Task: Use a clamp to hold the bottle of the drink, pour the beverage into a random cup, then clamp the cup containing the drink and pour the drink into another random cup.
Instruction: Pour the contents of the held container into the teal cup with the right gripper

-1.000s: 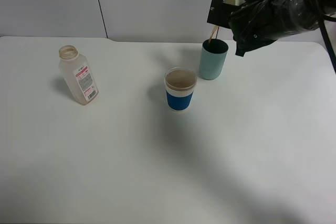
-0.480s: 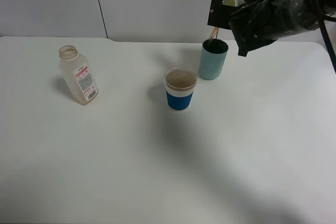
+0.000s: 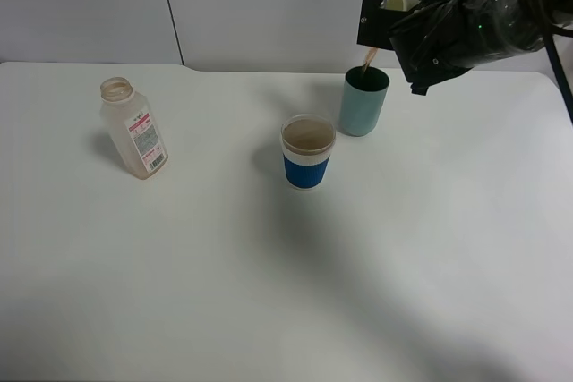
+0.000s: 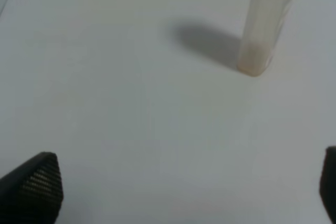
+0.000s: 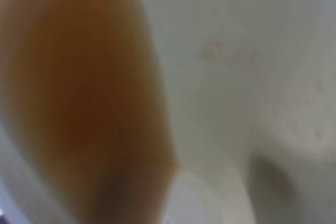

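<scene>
We see right pincer (image 3: pixel 387 8) shut on tilted pale yellow-green plastic cup (image 3: pixel 400 0) above teal cylindrical cup (image 3: pixel 363 102); brown drink (image 3: pixel 367 63) streams in; left pincer (image 4: pixel 178 182) gapes empty.

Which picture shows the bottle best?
The exterior high view: the whole bottle stands there upright, open-necked, with its red-printed label showing. The left wrist view catches only its blurry lower part, the top cut off. The right wrist view shows none of it.

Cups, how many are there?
3. The teal cup stands at the back of the table. The blue-and-white cup stands in front of it, nearer the middle. The pale green cup is held tipped above the teal one, mostly hidden by the arm.
</scene>
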Controlling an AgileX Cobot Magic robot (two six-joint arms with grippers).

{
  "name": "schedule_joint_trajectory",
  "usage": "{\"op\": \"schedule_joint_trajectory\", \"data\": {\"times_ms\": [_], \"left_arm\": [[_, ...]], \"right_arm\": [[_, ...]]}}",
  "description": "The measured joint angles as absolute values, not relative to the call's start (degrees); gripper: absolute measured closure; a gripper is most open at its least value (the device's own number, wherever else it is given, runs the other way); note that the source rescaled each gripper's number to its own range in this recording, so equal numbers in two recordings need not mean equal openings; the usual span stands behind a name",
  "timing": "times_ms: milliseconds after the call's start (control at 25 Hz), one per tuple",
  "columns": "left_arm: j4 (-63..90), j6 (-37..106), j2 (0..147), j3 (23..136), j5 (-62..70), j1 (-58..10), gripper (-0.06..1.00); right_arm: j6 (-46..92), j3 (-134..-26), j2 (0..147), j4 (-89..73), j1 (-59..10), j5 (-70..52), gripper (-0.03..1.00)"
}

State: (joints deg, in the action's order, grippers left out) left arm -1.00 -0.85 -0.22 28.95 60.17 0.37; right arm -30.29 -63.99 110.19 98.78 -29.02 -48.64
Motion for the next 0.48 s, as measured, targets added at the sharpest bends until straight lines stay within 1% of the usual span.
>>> {"op": "schedule_joint_trajectory", "data": {"times_ms": [480], "left_arm": [[-1.0, -0.85, -0.22, 28.95, 60.17, 0.37, -0.05]], "right_arm": [[-24.21, -63.99, 110.19, 98.78, -29.03, -49.51, 0.95]]}}
